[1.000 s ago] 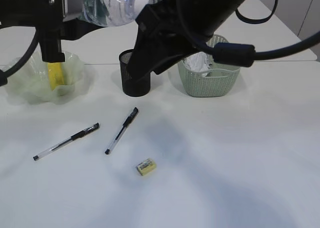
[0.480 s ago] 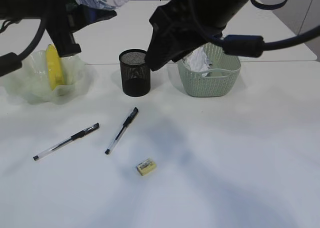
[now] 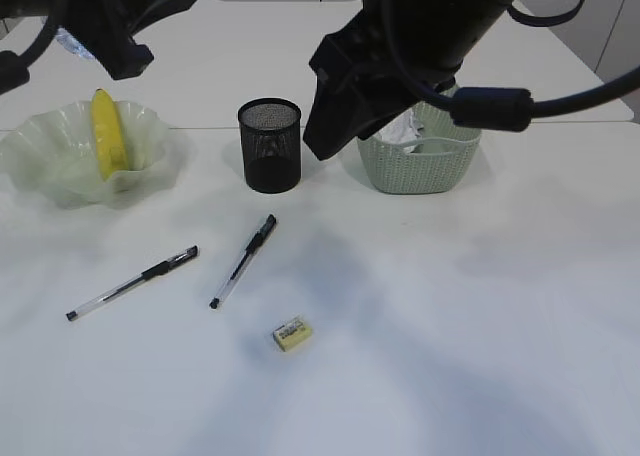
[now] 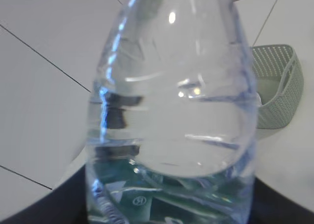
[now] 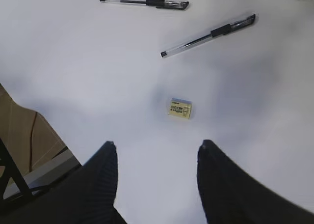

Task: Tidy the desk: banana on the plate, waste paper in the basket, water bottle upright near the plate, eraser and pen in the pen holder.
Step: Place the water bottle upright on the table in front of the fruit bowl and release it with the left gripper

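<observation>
Left wrist view: water bottle (image 4: 171,116) in left fingers, long axis upward; right fingers (image 5: 157,180) apart, empty.

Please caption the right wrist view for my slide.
Open right fingers hover above eraser and two pens.

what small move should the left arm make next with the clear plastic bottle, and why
Probably lower the clear plastic water bottle, held in the left gripper, upright onto the white desk beside the pale green glass plate. The yellow banana already lies in the plate, and the bottle hangs in the air.
</observation>
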Robot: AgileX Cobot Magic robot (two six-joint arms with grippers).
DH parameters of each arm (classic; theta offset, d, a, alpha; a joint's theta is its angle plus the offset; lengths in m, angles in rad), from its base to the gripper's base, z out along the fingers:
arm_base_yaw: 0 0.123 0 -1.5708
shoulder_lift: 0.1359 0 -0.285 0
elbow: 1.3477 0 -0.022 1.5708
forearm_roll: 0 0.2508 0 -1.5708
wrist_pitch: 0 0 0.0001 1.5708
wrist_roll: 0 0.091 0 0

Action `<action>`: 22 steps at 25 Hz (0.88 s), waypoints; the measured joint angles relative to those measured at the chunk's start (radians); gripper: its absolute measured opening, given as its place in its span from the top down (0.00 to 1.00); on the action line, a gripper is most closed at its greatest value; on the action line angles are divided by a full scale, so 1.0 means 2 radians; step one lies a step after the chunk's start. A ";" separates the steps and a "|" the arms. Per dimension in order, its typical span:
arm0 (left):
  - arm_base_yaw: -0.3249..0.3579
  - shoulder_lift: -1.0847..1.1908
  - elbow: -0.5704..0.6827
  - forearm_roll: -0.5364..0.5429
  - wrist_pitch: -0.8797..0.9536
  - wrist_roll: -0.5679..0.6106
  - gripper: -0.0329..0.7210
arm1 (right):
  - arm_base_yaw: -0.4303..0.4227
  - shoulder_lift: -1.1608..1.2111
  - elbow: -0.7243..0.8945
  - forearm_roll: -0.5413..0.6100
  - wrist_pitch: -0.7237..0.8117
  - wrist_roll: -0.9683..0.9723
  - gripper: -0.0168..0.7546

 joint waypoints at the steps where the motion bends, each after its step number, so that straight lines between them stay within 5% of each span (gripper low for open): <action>1: 0.001 0.000 0.000 0.000 0.000 -0.007 0.44 | 0.000 0.000 0.000 0.000 0.000 0.000 0.47; 16: 0.003 -0.001 0.000 -0.007 -0.056 -0.155 0.44 | 0.000 0.000 0.000 -0.002 0.004 0.002 0.47; 22: 0.031 -0.001 0.000 -0.009 -0.055 -0.221 0.44 | 0.000 0.000 0.000 -0.003 0.005 0.002 0.47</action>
